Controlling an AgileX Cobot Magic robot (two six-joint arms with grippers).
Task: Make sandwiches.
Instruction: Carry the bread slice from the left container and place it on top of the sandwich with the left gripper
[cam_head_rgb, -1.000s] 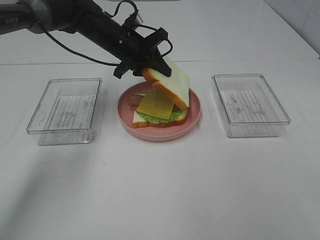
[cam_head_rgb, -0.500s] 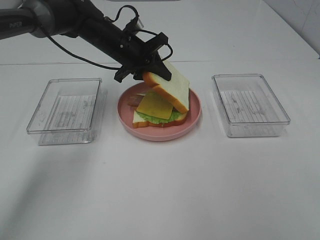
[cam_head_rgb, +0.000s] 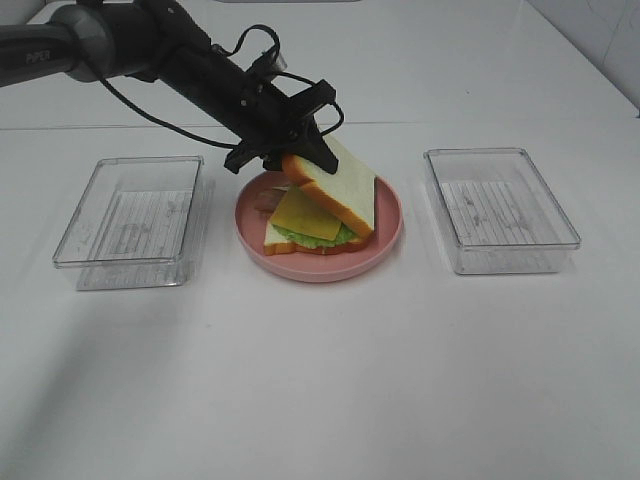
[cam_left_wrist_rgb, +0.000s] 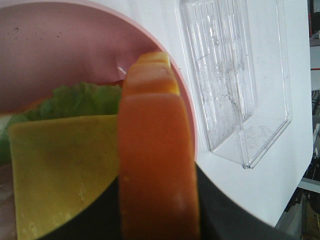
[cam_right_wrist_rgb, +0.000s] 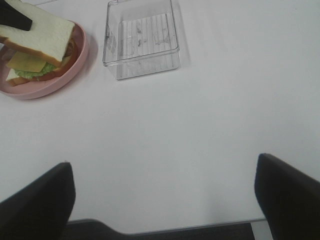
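Observation:
The sandwich stack sits on the pink plate (cam_head_rgb: 388, 232): bottom bread slice (cam_head_rgb: 287, 246), green lettuce (cam_head_rgb: 298, 234), yellow cheese square (cam_head_rgb: 300, 212), with a bit of bacon (cam_head_rgb: 264, 201) showing at its left. My left gripper (cam_head_rgb: 297, 150) is shut on the top bread slice (cam_head_rgb: 342, 186), holding it by one edge. The slice is tilted, its lower edge resting on the right side of the stack. The left wrist view shows the slice's crust (cam_left_wrist_rgb: 155, 150) between the jaws, above the cheese (cam_left_wrist_rgb: 60, 170) and lettuce (cam_left_wrist_rgb: 80, 100). My right gripper (cam_right_wrist_rgb: 162, 195) is open and empty, away from the plate.
An empty clear plastic container (cam_head_rgb: 130, 220) stands left of the plate and another (cam_head_rgb: 500, 208) stands right of it. The right one also shows in the right wrist view (cam_right_wrist_rgb: 142, 37) and the left wrist view (cam_left_wrist_rgb: 235, 75). The tabletop is white.
My left gripper has lowered the top bread slice; its lower edge has come down onto the right side of the stack, covering more of the cheese. The right arm has not moved.

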